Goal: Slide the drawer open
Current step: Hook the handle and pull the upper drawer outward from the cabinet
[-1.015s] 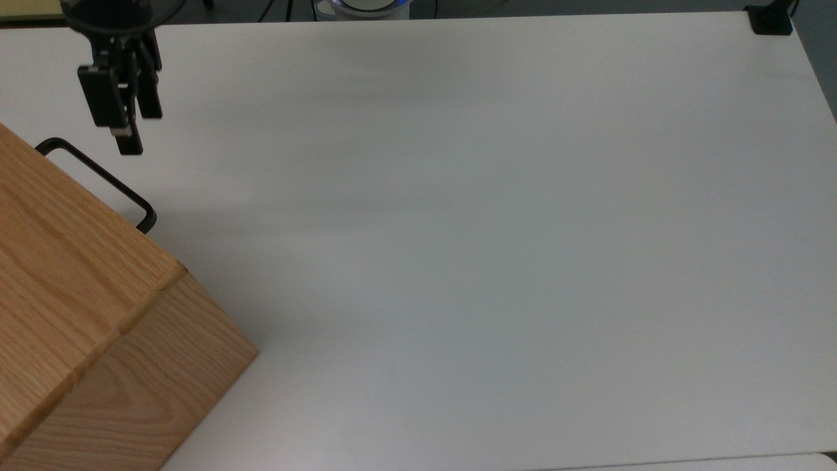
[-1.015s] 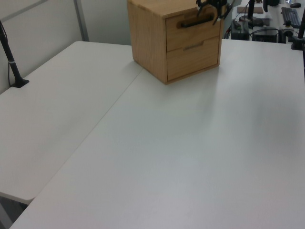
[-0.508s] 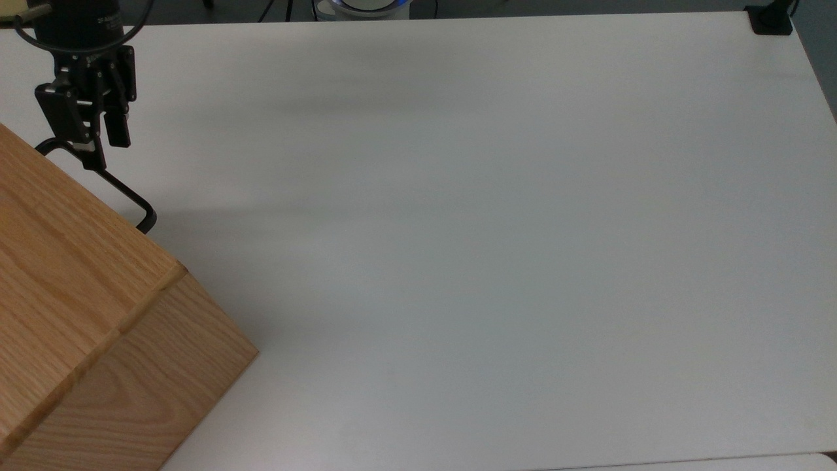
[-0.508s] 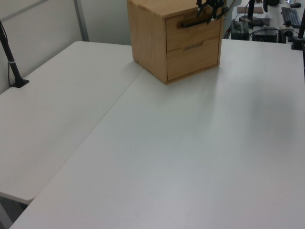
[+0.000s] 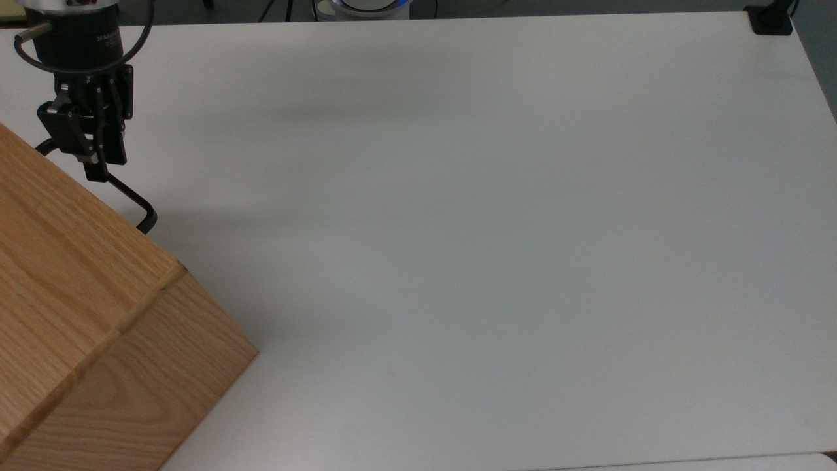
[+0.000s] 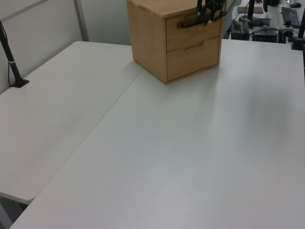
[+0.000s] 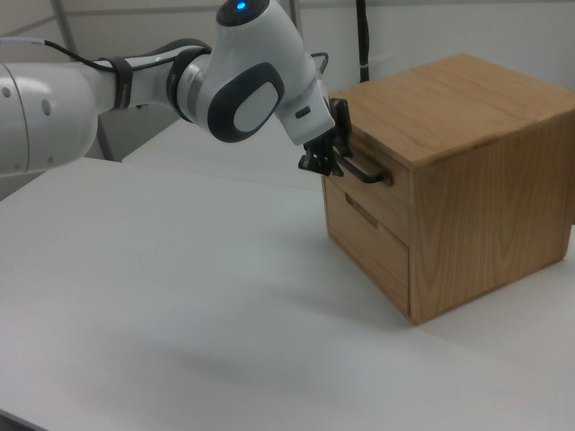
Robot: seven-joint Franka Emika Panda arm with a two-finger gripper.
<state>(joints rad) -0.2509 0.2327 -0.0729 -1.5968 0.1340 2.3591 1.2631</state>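
Note:
The drawer (image 7: 388, 214) is the upper of two in an oak box and its front sits flush with the casing (image 7: 467, 189). Its long black bar handle (image 5: 134, 198) sticks out past the box top in the top view. My gripper (image 5: 106, 167) is down on the far end of that bar with its fingers drawn together around it. In the left view the gripper (image 6: 208, 14) sits at the right end of the handle (image 6: 189, 23), above the drawer front (image 6: 190, 37). In the right view the gripper (image 7: 325, 164) meets the handle (image 7: 367, 172) at its left end.
The oak casing (image 5: 65, 261) fills the top view's lower left corner. A second, lower drawer (image 6: 193, 58) sits beneath. The white table (image 5: 490, 229) spreads wide to the right. A black clamp (image 5: 770, 19) sits at the far right corner, and a black post (image 6: 12, 62) stands at the left view's left.
The gripper dropped from above and beside the handle onto the bar, and its fingers came together around it. The drawer has not moved.

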